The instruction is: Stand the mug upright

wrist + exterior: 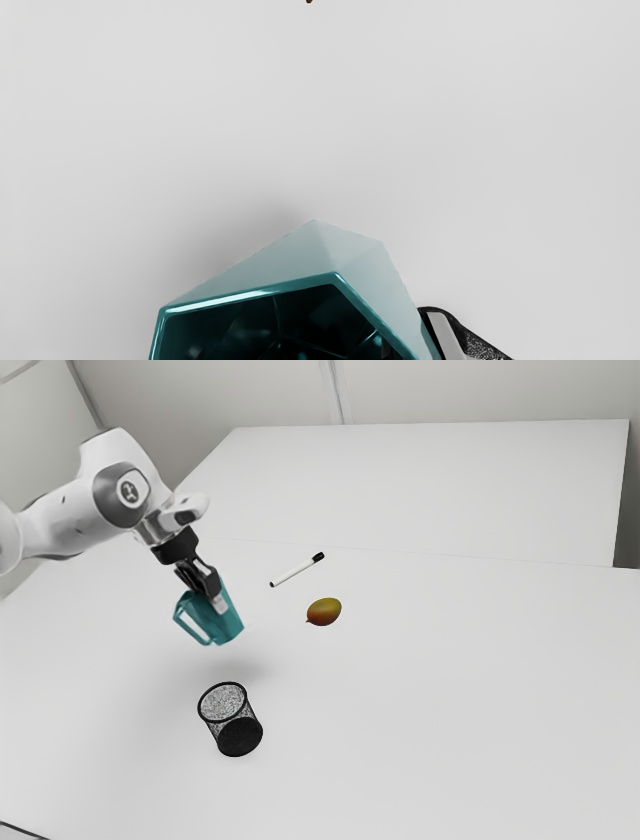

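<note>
The gripper (216,598) is shut on the teal mug (224,626) and holds it above the table, a soft shadow below. The mug is tilted, with its handle toward the exterior view's left and its base pointing down and toward that view's right. In the wrist view, the gripper (414,345) has one finger (445,332) against the outside of the mug (280,290); the other finger is mostly hidden by the mug's wall. The mug's dark, angular opening faces the hand's camera.
On the white table (450,690), a black mesh cup (238,734) stands below the held mug in the exterior view. A mango (324,611) and a marker (297,569) lie toward that view's right of the mug.
</note>
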